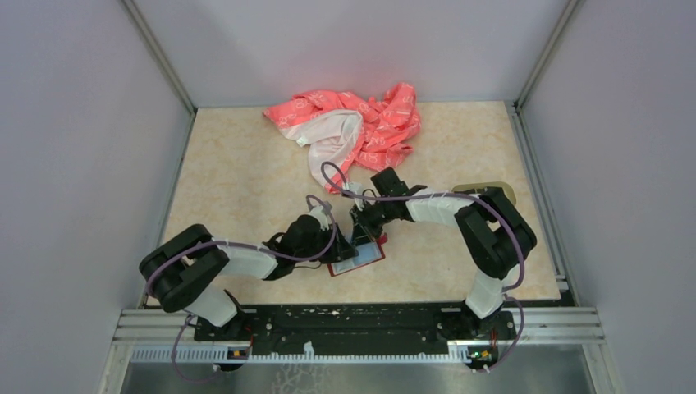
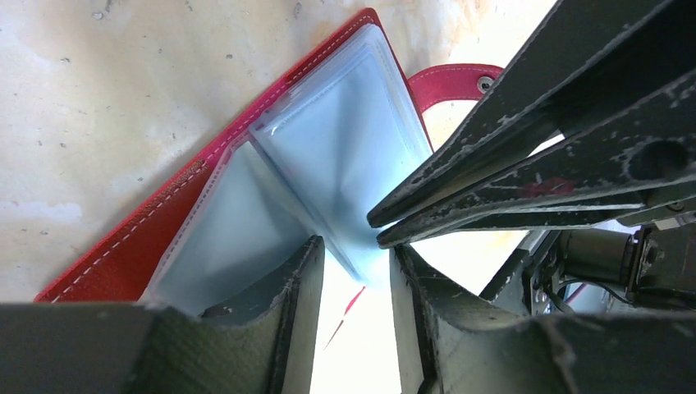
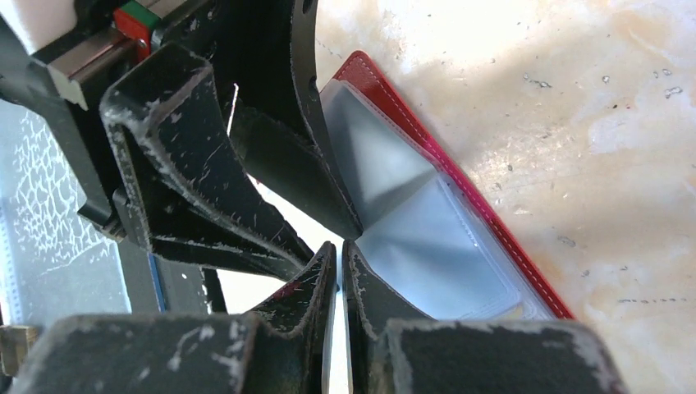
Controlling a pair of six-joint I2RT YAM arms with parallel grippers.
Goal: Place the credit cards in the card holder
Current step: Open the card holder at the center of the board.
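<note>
The dark red card holder (image 1: 364, 258) lies open on the table between both arms, grey-blue clear pockets up. It also shows in the left wrist view (image 2: 139, 242) and the right wrist view (image 3: 443, 246). My left gripper (image 2: 354, 246) is open, its jaws either side of an upright clear pocket leaf; it also shows in the top view (image 1: 338, 240). My right gripper (image 3: 339, 246) is nearly shut, its tips pinching the edge of that leaf; it also shows in the top view (image 1: 361, 223). Its fingers (image 2: 492, 164) cross the left wrist view. No credit cards are in view.
A pink-and-white patterned cloth (image 1: 353, 127) lies bunched at the back of the table. The oval beige tray (image 1: 494, 190) shows partly behind the right arm. The holder's snap strap (image 2: 460, 80) sticks out sideways. Grey walls close in three sides.
</note>
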